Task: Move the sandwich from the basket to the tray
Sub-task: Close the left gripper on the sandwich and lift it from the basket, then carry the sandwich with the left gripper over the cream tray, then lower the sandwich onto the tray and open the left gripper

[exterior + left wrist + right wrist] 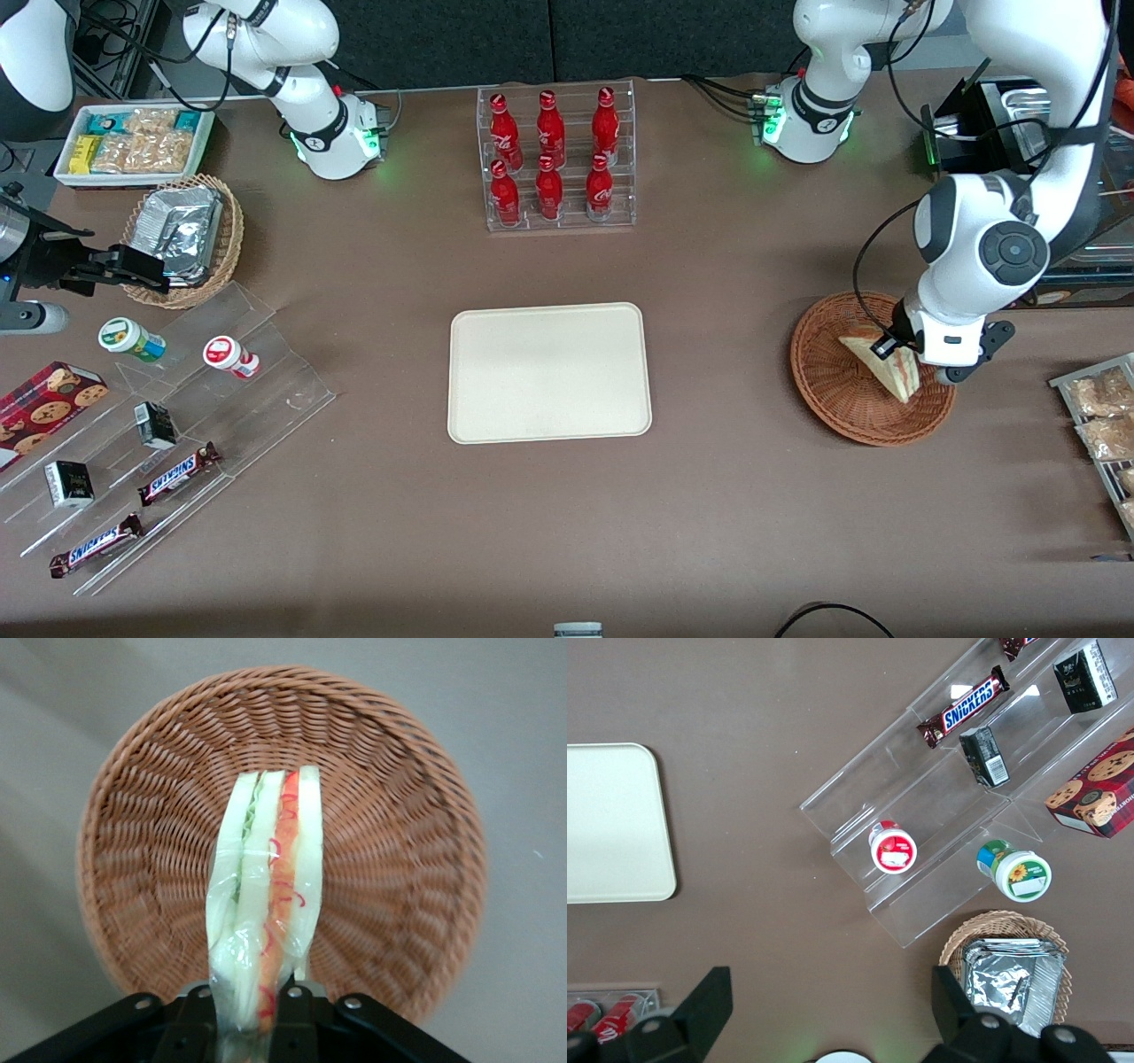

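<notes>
The sandwich (886, 363) is a wrapped wedge of white bread with red-orange filling, held over the reddish-brown wicker basket (833, 399). My left gripper (893, 354) is shut on the sandwich and holds it a little above the basket's floor. In the left wrist view the sandwich (270, 886) stands between the fingers (306, 1023) of the gripper (252, 1014), with the basket (399, 868) below it. The cream tray (549, 372) lies bare in the middle of the table, toward the parked arm from the basket. It also shows in the right wrist view (611, 824).
A clear rack of red bottles (556, 159) stands farther from the front camera than the tray. A rack of snack packets (1103, 425) lies at the working arm's end. A clear stepped stand (177, 416) with snacks and a tan foil basket (186, 235) lie toward the parked arm's end.
</notes>
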`<state>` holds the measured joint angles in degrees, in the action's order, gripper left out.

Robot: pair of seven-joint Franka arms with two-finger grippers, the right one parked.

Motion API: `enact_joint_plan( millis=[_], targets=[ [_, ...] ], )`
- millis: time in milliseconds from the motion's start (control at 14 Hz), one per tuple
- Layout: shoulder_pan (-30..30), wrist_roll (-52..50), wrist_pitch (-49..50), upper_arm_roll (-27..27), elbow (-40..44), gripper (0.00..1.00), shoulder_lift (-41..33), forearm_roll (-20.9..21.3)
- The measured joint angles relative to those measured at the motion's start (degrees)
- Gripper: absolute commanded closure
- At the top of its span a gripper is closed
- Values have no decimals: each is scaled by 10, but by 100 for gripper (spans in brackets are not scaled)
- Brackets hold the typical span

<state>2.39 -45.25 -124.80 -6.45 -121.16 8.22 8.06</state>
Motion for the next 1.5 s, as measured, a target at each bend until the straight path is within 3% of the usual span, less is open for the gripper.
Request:
enact_joint_plan(
  millis=[286, 571, 1071, 1286, 1500],
  targets=[
    [-86, -9, 128, -6, 105, 85, -10, 0],
    [-201, -26, 145, -13, 164, 83, 10, 0],
    [-364, -81, 105, -15, 320, 83, 206, 1],
    [-403, -96, 91, -14, 386, 83, 285, 11],
    [-420, -103, 50, -13, 400, 83, 323, 18]
  ],
)
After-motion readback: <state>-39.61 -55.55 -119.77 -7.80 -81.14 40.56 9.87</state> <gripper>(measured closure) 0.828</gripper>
